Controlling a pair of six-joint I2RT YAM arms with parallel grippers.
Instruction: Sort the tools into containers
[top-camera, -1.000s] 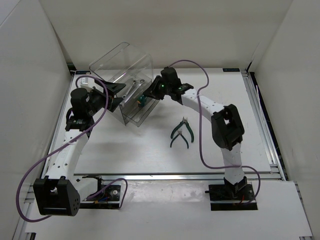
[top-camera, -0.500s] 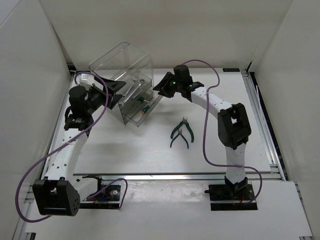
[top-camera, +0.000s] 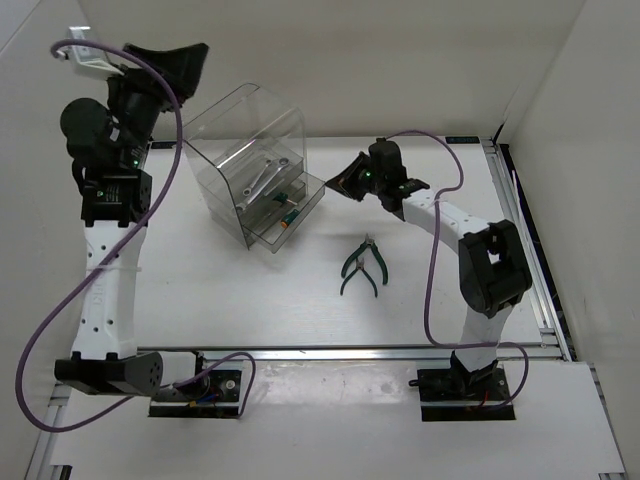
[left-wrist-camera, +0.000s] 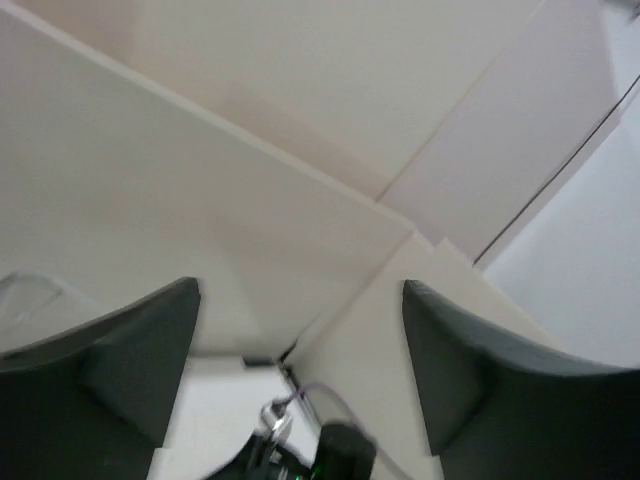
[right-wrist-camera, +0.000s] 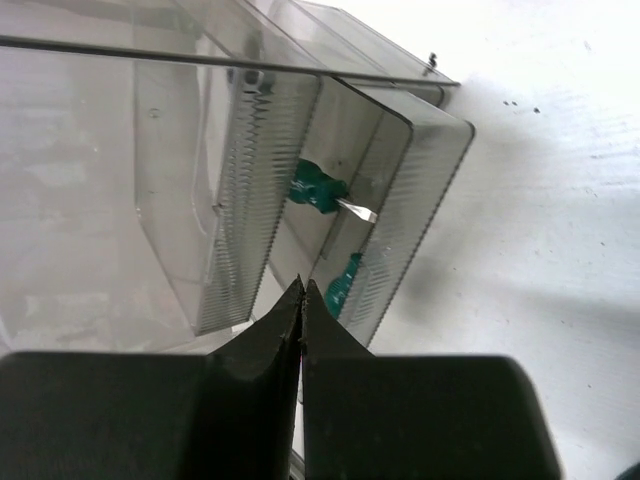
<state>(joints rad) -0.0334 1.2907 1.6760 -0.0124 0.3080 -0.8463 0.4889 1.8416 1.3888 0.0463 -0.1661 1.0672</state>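
Seen from the top external camera, the small clear plastic cabinet with a tall rounded shell is standing on the white desk, turned at an angle. Its shallow transparent drawers are jutting out toward the right. Two slim silver metal wrenches are lying side by side in the upper drawer, and the stubby green screwdriver is lying in a lower drawer. The small pliers with dark green handles are lying flat on the desk, well apart from the cabinet, with handles spread. The left arm is standing nearly upright, lifting the left fingers high above the desk's far left corner. The right arm is stretching low across the desk, and the right fingers are pointing at the drawers from just beside them.

In the left wrist view, the left fingers are dark, wedge-shaped and standing wide apart, facing mostly pale walls.

In the right wrist view, the right fingers are pressing together with nothing between them, aiming at the ribbed, see-through drawers. The screwdriver is showing its glossy green handle and short bright shaft through the plastic, lying inside a pulled-out drawer.
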